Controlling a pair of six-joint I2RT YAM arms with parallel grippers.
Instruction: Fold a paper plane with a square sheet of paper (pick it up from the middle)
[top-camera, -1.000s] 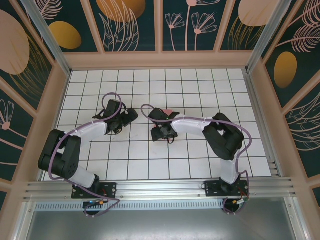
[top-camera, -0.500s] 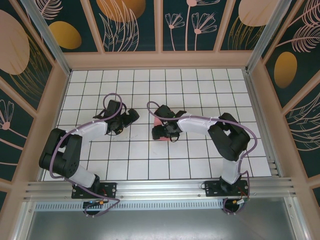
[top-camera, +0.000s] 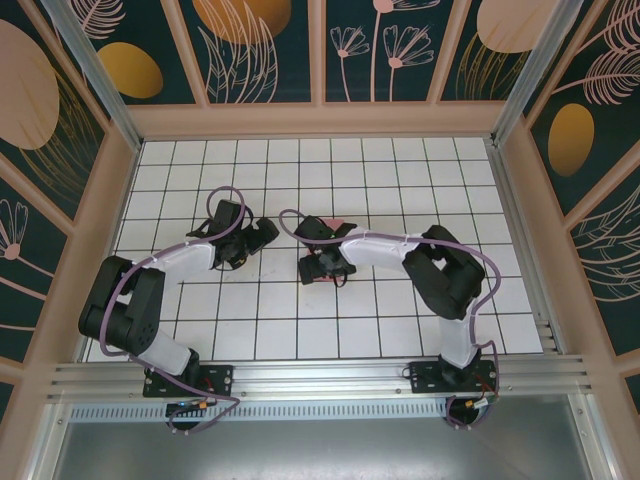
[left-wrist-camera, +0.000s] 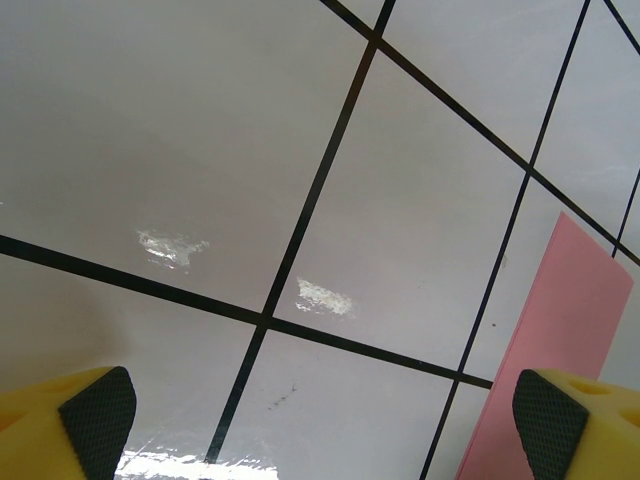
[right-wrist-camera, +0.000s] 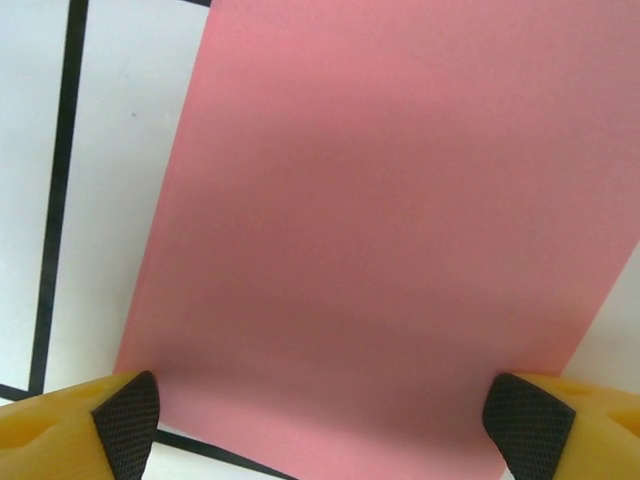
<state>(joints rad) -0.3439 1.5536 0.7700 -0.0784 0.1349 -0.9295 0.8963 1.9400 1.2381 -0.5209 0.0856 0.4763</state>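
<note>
The square sheet of paper (right-wrist-camera: 390, 200) lies flat on the white tiles as a smooth salmon-pink rectangle. My right gripper (right-wrist-camera: 320, 425) hovers low over it, open, one black pad (right-wrist-camera: 125, 420) at each of the paper's long edges. From above, the right gripper (top-camera: 320, 258) covers most of the paper (top-camera: 341, 222), with pink slivers showing beyond and beneath it. My left gripper (top-camera: 258, 236) stands open about one tile to the left. In its wrist view the left gripper (left-wrist-camera: 320, 430) is over bare tile, and the paper's edge (left-wrist-camera: 560, 340) runs up by its right fingertip.
The white gridded table (top-camera: 300, 330) is walled in by patterned panels on three sides. A metal rail (top-camera: 320, 378) with the arm bases runs along the near edge. Open tiles lie in front of and behind both grippers.
The right gripper's jaws have spread wider over the paper, and its wrist swung slightly right and back. The left arm has stayed still.
</note>
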